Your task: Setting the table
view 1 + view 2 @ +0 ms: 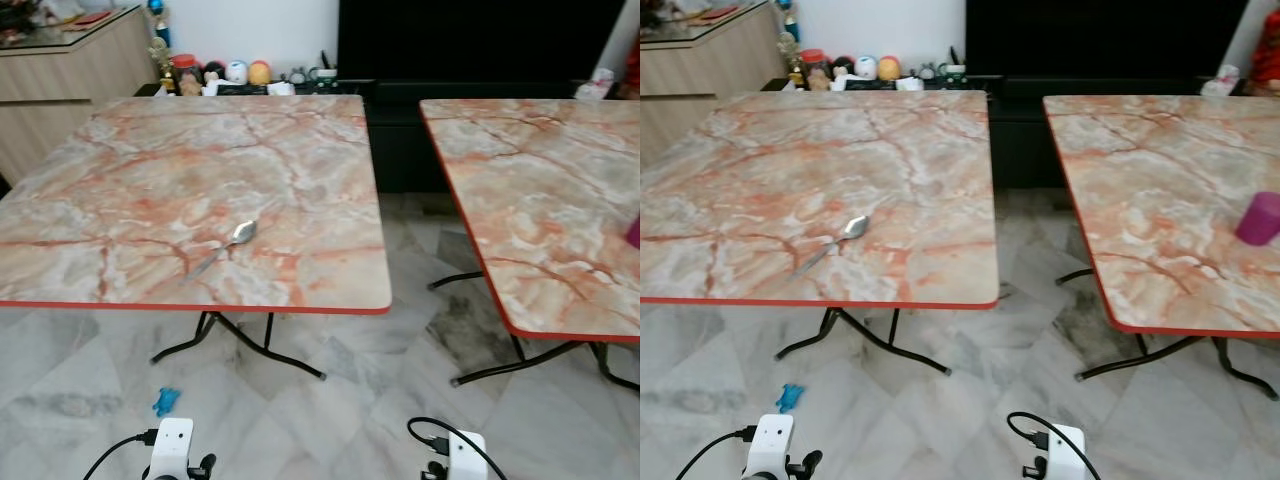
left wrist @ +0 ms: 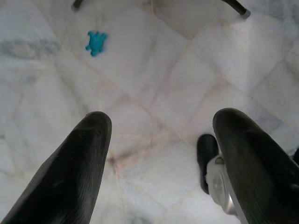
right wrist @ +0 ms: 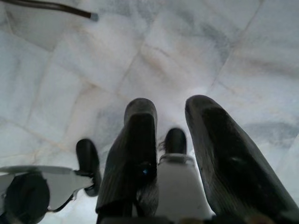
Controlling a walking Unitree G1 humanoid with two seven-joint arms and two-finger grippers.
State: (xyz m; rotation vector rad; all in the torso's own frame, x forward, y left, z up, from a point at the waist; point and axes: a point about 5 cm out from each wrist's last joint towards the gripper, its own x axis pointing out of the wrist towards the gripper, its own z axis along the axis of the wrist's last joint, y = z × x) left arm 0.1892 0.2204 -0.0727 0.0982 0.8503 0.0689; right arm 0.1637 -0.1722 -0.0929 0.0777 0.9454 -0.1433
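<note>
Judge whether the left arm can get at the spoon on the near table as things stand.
Probably not yet: the left gripper hangs open over the floor, while the spoon lies well onto the left table. Nothing blocks it.

Home living or dining room: two marble-patterned folding tables point(image 1: 150, 190) point(image 1: 560, 200) on a marble-tile floor point(image 1: 380, 390), a wooden sideboard point(image 1: 70, 75), a low dark cabinet point(image 1: 300, 88) carrying figurines point(image 1: 236, 72) against the wall.

- Two tabletops with a marble pattern: one on the left point(image 1: 150, 170), one on the right point(image 1: 540, 180)
- One spoon point(image 1: 225, 245)
- One pink cup point(image 1: 1260, 218)
- One blue toy point(image 1: 166, 401) on the floor
</note>
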